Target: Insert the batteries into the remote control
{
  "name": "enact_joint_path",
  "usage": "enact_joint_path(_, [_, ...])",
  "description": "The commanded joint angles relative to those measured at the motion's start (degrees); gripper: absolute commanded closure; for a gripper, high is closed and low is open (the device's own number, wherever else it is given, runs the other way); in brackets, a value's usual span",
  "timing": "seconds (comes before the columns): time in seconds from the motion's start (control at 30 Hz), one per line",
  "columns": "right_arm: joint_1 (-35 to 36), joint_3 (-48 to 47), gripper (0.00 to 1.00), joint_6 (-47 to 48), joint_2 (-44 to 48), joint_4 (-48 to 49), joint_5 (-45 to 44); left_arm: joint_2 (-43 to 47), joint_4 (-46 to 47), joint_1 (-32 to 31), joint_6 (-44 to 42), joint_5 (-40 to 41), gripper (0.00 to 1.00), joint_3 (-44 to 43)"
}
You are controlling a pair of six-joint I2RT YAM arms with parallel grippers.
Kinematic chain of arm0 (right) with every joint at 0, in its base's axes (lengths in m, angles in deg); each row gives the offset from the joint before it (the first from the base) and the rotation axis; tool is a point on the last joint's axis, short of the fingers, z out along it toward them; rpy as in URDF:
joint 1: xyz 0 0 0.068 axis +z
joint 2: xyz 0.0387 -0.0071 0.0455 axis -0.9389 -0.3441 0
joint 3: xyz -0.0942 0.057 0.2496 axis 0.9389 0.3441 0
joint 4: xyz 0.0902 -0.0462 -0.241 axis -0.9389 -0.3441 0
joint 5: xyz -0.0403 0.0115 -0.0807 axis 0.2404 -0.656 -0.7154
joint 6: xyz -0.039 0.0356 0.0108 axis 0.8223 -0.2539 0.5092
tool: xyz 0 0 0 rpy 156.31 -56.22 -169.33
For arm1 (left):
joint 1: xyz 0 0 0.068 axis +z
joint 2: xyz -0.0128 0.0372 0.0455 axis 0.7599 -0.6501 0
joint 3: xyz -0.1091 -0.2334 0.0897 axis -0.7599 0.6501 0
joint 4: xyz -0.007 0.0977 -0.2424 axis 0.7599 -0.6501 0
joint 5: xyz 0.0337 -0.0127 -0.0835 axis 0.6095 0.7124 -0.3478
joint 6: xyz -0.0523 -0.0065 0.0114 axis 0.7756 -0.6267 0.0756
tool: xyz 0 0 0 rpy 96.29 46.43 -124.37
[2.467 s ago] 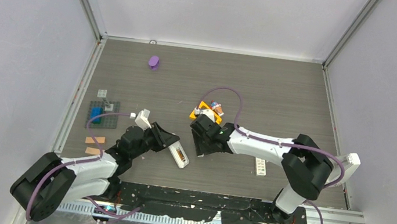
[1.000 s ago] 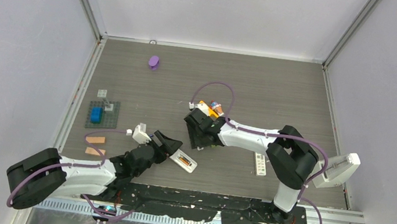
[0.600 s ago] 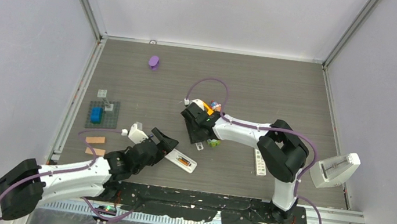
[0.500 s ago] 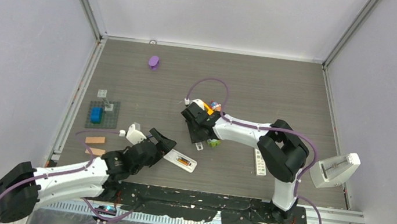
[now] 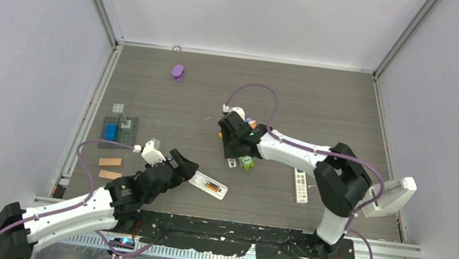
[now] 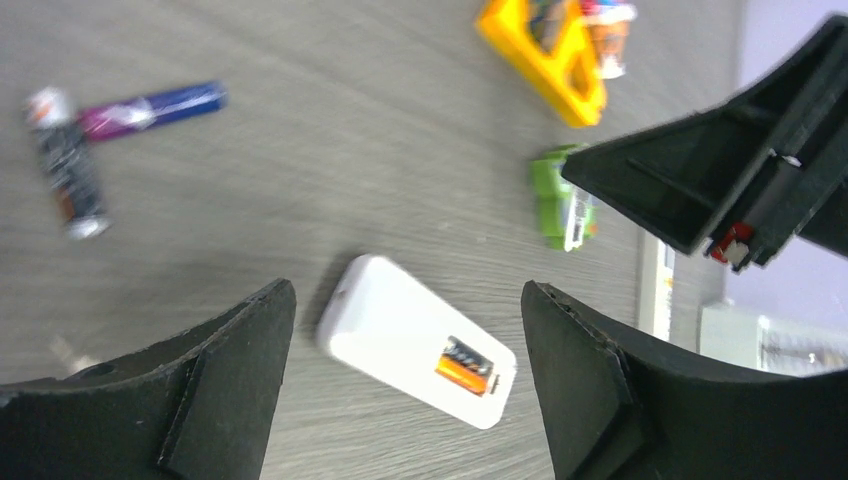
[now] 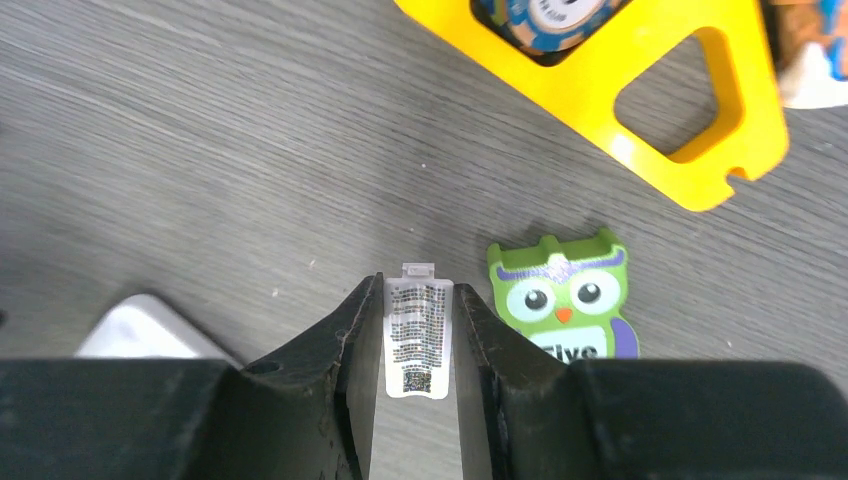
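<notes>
The white remote control (image 6: 400, 335) lies back up between my left gripper's (image 6: 407, 292) open fingers without touching them; an orange battery (image 6: 465, 365) sits in its open bay. In the top view the remote (image 5: 209, 185) lies just right of the left gripper (image 5: 189, 166). A purple battery (image 6: 150, 108) and a dark battery (image 6: 65, 175) lie loose on the table beyond. My right gripper (image 7: 417, 287) is shut on a small white battery cover (image 7: 418, 335) with a printed label, low over the table. From above, the right gripper (image 5: 235, 157) is behind the remote.
A green owl block (image 7: 565, 295) lies right beside the right fingers. A yellow holder (image 7: 640, 80) with toys is just beyond. A second remote (image 5: 300, 185), a purple lump (image 5: 178, 71), a grey baseplate (image 5: 119, 131) and orange pieces (image 5: 110, 162) also lie on the table.
My left arm has drawn back toward the near left, its open fingers sliding off the remote's end. The right gripper has narrowed onto the battery cover beside the green block and shifted slightly farther away.
</notes>
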Motion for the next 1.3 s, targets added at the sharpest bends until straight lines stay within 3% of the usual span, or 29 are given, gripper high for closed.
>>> enact_joint_path(0.0, [-2.7, 2.5, 0.72, -7.1, 10.0, 4.1, 4.6, 1.7, 18.0, -0.2, -17.4, -1.2, 0.18, 0.4])
enact_joint_path(0.1, [-3.4, 4.7, 0.72, -13.4, 15.2, 6.6, 7.8, 0.1, 30.2, -0.2, -23.9, -5.2, 0.18, 1.8])
enact_joint_path(0.2, [-3.5, 7.8, 0.72, -19.4, 18.3, 10.6, 13.0, -4.0, 36.6, -0.2, -27.6, -8.6, 0.17, 0.7])
enact_joint_path(0.4, [-3.4, 11.8, 0.74, -31.0, 23.5, 14.7, 16.9, -13.1, 42.7, -0.2, -30.2, -15.0, 0.16, -4.0])
enact_joint_path(0.73, [-3.2, 14.8, 0.75, -35.5, 26.4, 15.8, 15.3, -18.8, 47.6, -0.2, -28.2, -15.6, 0.14, -5.0])
enact_joint_path(0.93, [-3.2, 15.6, 0.74, -36.5, 27.1, 15.8, 13.8, -20.9, 42.9, -0.2, -24.2, -13.7, 0.42, -7.5])
enact_joint_path(1.27, [-3.1, 16.1, 0.71, -36.1, 26.8, 15.3, 14.3, -20.8, 39.1, -0.1, -23.2, -13.4, 0.72, -8.6])
